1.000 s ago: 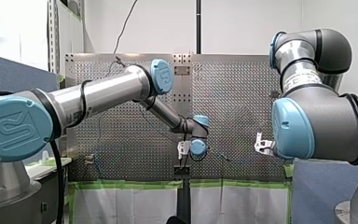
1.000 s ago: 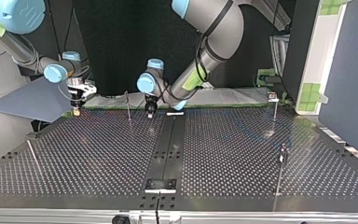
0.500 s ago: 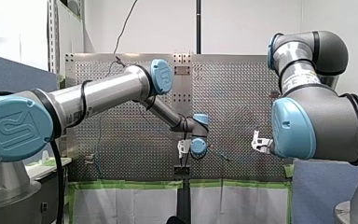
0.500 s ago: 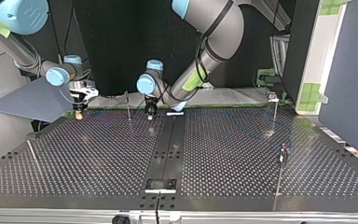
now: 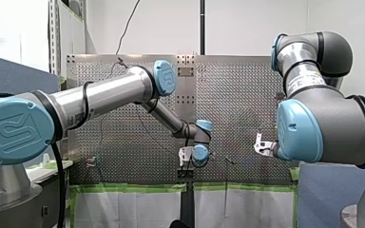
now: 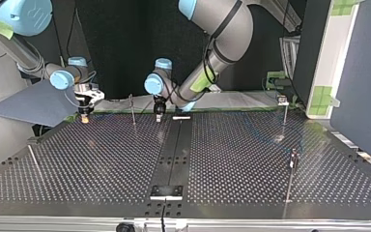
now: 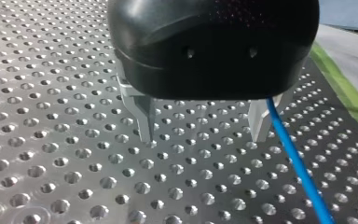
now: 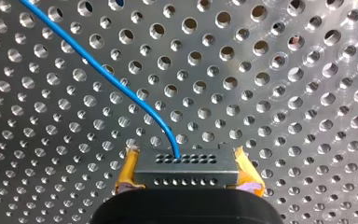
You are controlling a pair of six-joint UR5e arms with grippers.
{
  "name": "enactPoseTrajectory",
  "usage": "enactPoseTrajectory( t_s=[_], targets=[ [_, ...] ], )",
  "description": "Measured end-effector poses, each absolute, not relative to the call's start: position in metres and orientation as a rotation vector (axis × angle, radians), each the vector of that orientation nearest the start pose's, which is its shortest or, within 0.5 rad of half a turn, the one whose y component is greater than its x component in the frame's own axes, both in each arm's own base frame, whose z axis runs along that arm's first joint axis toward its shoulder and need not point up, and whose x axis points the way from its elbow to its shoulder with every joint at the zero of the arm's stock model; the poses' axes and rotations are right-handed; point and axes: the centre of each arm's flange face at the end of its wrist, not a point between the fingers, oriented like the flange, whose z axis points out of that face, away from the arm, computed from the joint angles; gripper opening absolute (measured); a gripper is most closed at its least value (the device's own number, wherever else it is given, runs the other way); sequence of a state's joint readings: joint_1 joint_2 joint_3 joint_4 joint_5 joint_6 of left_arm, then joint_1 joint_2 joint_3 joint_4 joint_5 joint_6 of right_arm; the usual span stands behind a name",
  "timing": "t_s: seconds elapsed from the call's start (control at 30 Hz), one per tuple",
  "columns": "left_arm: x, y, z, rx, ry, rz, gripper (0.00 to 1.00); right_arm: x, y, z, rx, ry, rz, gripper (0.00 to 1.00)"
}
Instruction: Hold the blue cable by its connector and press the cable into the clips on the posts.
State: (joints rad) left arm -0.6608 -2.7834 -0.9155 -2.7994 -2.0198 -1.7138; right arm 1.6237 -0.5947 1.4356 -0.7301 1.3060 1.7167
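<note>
Right claw [image 6: 84, 116] shifted nearer post [image 6: 132, 110], clamped on connector [image 8: 186, 165]; blue cable [image 8: 107, 74] trailing from connector. Left claw [image 7: 204, 135] spread, empty, cable beside it. Carry-to-post step judged in hand; next, cable to be pressed into post clip.

site: robotics lab | signs: perforated table [image 6: 251, 159], green tape [image 5: 123, 188], partition [image 6: 362, 72]
</note>
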Motion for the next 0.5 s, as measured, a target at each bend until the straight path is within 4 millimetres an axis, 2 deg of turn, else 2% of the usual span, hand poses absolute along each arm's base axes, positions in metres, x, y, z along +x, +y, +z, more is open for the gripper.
enactPoseTrajectory(
  t_s=[0.33,0.5],
  targets=[
    [0.563,-0.564,-0.014,0.164,1.793,-0.153,1.0,0.197,-0.687,-0.002,1.471,-1.274,1.487,0.0],
    [0.546,-0.568,-0.023,0.221,1.842,-0.144,1.0,0.197,-0.686,-0.003,1.476,-1.28,1.483,0.0]
  ],
)
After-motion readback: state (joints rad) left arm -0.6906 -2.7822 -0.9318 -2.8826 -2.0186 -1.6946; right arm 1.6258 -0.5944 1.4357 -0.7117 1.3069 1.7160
